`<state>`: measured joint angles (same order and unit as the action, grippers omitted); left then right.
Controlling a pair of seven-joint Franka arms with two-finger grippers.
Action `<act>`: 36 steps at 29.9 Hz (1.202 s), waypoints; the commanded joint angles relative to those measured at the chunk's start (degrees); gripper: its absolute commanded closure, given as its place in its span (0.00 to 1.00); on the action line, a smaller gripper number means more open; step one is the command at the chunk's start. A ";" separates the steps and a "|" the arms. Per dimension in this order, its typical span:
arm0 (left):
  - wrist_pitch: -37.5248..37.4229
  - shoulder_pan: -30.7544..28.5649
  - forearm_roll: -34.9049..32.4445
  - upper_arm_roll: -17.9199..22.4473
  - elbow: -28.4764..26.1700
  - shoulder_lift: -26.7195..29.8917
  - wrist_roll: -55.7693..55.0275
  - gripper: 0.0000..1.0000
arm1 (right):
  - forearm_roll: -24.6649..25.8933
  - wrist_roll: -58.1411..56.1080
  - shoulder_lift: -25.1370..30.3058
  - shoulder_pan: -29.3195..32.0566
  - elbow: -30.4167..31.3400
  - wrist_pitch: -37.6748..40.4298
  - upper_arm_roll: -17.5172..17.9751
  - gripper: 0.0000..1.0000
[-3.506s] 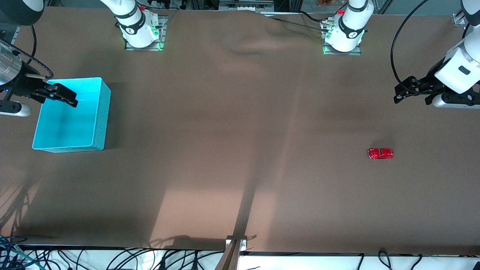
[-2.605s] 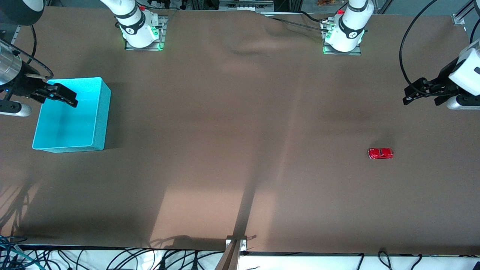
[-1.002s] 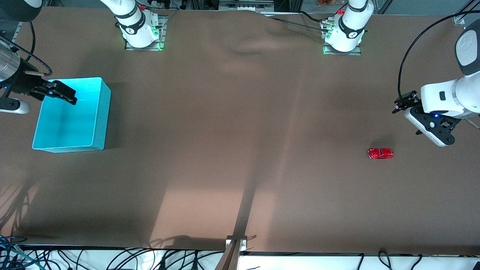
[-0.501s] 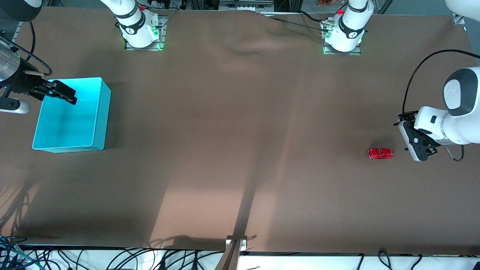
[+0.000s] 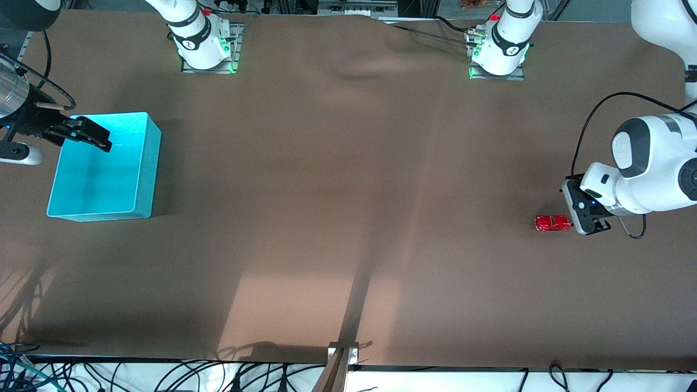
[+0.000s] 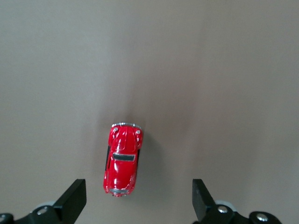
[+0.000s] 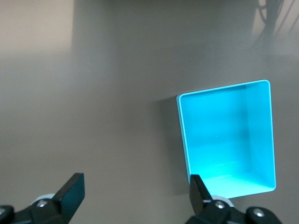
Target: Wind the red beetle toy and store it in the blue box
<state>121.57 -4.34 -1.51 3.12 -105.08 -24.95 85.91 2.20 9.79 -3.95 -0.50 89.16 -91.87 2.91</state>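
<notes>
tiny glossy red beetle toy car (image 6: pixel 122 159) | light, rigid, slick; best pinched across flanks | left gripper (image 6: pixel 138 201) spread wide just above it | right gripper (image 7: pixel 133 195) spread, waiting over bright cyan-blue plastic box (image 7: pixel 227 136)

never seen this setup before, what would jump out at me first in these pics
The red beetle toy on the bare brown table, toward the left arm's end, with the left gripper just above it, jaws open. Next, the blue box at the right arm's end, with the right gripper over it, jaws open.
</notes>
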 commanded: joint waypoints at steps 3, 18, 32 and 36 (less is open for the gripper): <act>4.37 -0.67 -3.41 -0.31 0.22 -3.52 6.54 0.00 | -0.71 0.32 0.26 -0.12 -0.92 0.99 0.52 0.00; 11.58 -2.60 -2.97 -0.57 0.14 -8.01 15.96 0.00 | -0.71 0.32 0.26 -0.12 -0.92 1.08 0.52 0.00; 13.70 -3.13 -2.45 -1.27 -0.74 -9.41 16.31 0.48 | -0.71 0.32 0.26 -0.12 -0.92 0.99 0.52 0.00; 13.69 -3.04 -2.45 -1.27 -0.74 -9.42 16.31 0.65 | -0.71 0.32 0.26 -0.21 -0.92 0.99 0.52 0.00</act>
<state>134.40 -6.79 -3.40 2.48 -105.30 -34.64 100.82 2.20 9.79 -3.94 -0.74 89.16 -91.87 3.30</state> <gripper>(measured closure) 0.361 0.000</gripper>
